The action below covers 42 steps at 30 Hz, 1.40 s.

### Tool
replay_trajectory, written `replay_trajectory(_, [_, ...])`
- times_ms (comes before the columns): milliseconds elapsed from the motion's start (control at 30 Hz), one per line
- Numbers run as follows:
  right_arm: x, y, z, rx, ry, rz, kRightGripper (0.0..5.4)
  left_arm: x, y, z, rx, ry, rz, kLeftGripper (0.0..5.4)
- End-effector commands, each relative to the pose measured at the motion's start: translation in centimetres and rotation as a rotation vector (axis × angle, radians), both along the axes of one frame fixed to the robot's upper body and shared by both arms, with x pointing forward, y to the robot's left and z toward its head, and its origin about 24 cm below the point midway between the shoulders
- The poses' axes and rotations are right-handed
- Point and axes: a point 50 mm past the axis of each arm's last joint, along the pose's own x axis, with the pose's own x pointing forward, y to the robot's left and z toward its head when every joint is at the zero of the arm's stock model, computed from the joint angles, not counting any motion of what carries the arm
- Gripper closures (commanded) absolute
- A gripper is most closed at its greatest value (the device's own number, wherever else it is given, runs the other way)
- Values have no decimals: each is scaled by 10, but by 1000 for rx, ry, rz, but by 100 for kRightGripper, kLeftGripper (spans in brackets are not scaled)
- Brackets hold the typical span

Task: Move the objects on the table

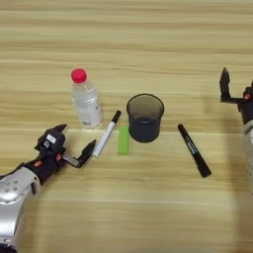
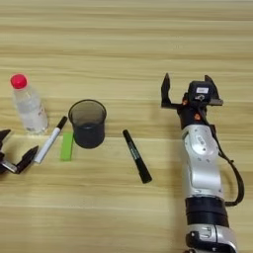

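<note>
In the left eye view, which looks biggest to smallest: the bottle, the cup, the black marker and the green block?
1. Bottle, tallest.
2. Cup, shorter but wider; close to the bottle, so this pair is unsure.
3. Black marker, long but thin.
4. Green block, clearly smallest.

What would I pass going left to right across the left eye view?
Left gripper, open → clear bottle with red cap → white marker → green block → dark cup → long black marker → right gripper, open.
</note>
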Motion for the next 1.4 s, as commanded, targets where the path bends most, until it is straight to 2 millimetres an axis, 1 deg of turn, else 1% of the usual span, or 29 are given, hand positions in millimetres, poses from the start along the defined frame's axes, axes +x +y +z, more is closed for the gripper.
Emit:
replay_trajectory(33, [3,2,5,8,-15,0,0,-5,-3,4,-21,19,-38,2])
replay_trajectory(333, [3,4,5,8,-16,0,0,-9,-7,9,-26,28,-91,2])
replay_trajectory(633, [3,6,6,10,-20,0,0,-18,-19,2,-16,77,-185,2])
replay_trajectory(867, [3,7,6,18,-22,2,0,-13,-26,0,32,78,-203,2])
replay_trajectory(1400, [3,11,9,27,-31,10,0,-5,-20,-9,56,113,-159,2])
